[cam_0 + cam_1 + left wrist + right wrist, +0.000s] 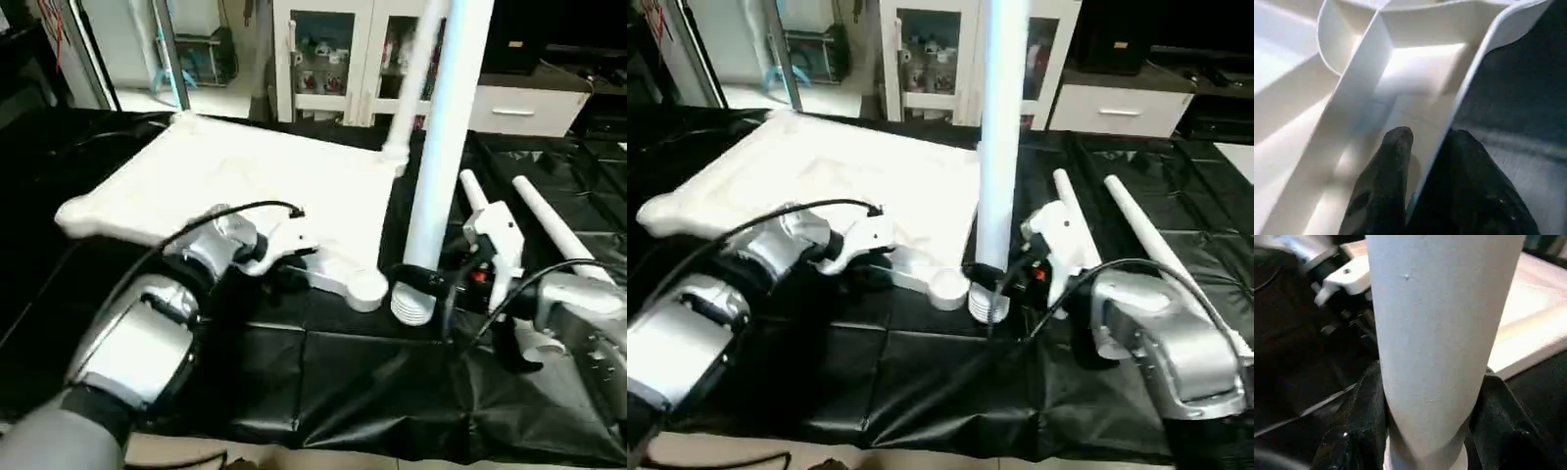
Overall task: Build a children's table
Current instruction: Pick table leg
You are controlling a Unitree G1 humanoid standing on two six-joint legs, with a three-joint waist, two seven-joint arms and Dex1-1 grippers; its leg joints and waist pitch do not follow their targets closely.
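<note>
Right gripper (431, 284) is clamped on an upright leg (446, 147), threaded end just beside the corner socket (367, 287). Left gripper (1422, 196) pinches the tabletop's (245, 166) rim. I'd keep it vertical and centre it before twisting.

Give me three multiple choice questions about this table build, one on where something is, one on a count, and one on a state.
1. Where is the leg held by the right gripper?
A. Beside the tabletop's near corner
B. On the floor
C. On top of the cabinet

2. How many loose legs lie on the black cloth to the right?
A. None
B. Two
C. Four

3. What is the left gripper doing?
A. Hanging free
B. Straddling the tabletop's edge
C. Holding a leg

Answers:
1 A: the held leg stands upright, its threaded end by the tabletop's near corner socket.
2 B: two legs lie there.
3 B: one finger sits inside the rim, the other outside.
</note>
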